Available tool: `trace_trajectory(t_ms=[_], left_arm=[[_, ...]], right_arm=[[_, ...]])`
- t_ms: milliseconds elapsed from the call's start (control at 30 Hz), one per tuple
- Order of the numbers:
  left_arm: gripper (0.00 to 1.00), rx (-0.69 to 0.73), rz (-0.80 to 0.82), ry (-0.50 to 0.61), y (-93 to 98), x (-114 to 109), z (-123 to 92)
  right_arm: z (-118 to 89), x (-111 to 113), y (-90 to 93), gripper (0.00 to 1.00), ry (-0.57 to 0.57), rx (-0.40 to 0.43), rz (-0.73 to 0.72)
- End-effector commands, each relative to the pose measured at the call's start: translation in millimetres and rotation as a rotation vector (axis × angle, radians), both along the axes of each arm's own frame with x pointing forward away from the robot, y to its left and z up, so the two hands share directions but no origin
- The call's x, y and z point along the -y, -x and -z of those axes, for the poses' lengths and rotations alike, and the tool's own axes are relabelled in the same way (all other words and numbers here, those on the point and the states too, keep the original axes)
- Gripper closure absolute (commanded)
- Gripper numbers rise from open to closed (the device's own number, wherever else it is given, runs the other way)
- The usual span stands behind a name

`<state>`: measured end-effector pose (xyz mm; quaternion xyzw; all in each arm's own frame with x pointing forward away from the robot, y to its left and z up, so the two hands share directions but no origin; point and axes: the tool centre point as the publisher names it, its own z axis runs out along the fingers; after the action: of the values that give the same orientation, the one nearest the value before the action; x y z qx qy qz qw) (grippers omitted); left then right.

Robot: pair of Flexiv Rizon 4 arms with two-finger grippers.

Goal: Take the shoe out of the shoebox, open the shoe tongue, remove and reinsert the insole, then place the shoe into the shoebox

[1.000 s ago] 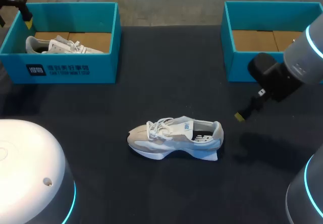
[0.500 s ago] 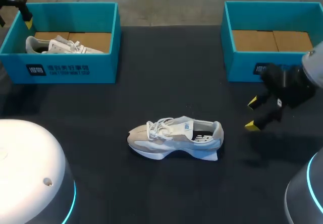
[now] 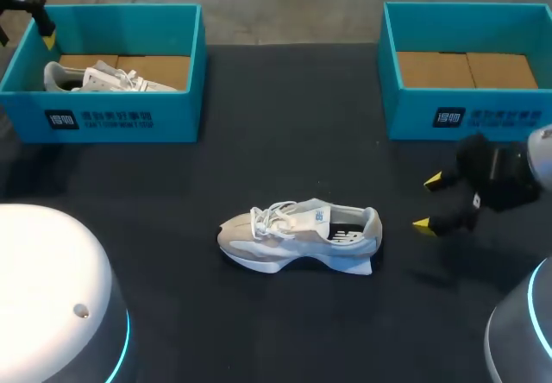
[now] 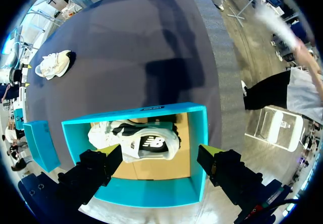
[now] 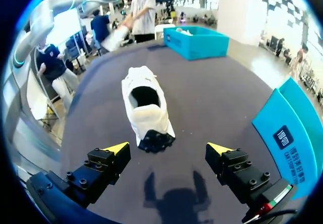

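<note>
Pale shoe [image 3: 297, 236] on its sole at centre of worktop [image 3: 285, 124]. R tool [image 3: 428, 202] wide open, empty, near heel. L tool [image 4: 159, 152] wide open, empty, over L shoebox [image 4: 151, 193] w/ 2nd shoe [image 4: 136, 143] inside.

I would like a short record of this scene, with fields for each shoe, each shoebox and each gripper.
shoe: upright on the table, in front of the two shoeboxes
second shoe: inside the left shoebox
right shoebox: holds no shoe
left gripper: open, above the left shoebox
right gripper: open, behind the shoe's heel, not touching it
</note>
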<state>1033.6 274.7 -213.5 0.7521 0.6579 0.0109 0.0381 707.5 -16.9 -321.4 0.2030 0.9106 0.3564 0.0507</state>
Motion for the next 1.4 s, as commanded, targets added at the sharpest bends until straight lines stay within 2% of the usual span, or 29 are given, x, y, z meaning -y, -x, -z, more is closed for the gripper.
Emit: trace_trajectory(t_ms=[33, 300, 400, 567, 700, 733, 767, 967, 1400], left_arm=[[0.0, 0.003, 0.0, -0.001, 1.5, -0.1, -0.2], [0.0, 0.003, 0.0, -0.001, 1.5, -0.1, -0.2], [0.0, 0.003, 0.0, -0.001, 1.5, -0.1, -0.2], [0.0, 0.003, 0.0, -0.001, 1.5, -0.1, -0.2], [0.0, 0.003, 0.0, -0.001, 1.5, -0.1, -0.2], [0.0, 0.003, 0.0, -0.001, 1.5, -0.1, -0.2], [0.0, 0.003, 0.0, -0.001, 1.5, -0.1, -0.2], [0.0, 0.003, 0.0, -0.001, 1.5, -0.1, -0.2], [0.0, 0.003, 0.0, -0.001, 1.5, -0.1, -0.2]], right_arm=[[2.7, 2.0, 8.6, 0.0, -0.076, 0.074, 0.035], [2.7, 2.0, 8.6, 0.0, -0.076, 0.074, 0.035], [11.7, -5.6, 7.2, 0.0, -0.061, 0.092, -0.005], [24.0, -2.3, 8.7, 0.0, -0.09, 0.104, -0.082], [32.0, 5.1, 12.7, 0.0, -0.125, 0.133, -0.132], [38.0, 17.5, 13.1, 0.0, -0.145, 0.148, -0.143], [39.9, 20.8, 12.8, 0.0, -0.144, 0.158, -0.156], [59.0, 44.2, 0.8, 0.0, -0.163, 0.151, -0.143], [72.6, 49.8, 2.2, 0.0, -0.211, 0.153, -0.164]])
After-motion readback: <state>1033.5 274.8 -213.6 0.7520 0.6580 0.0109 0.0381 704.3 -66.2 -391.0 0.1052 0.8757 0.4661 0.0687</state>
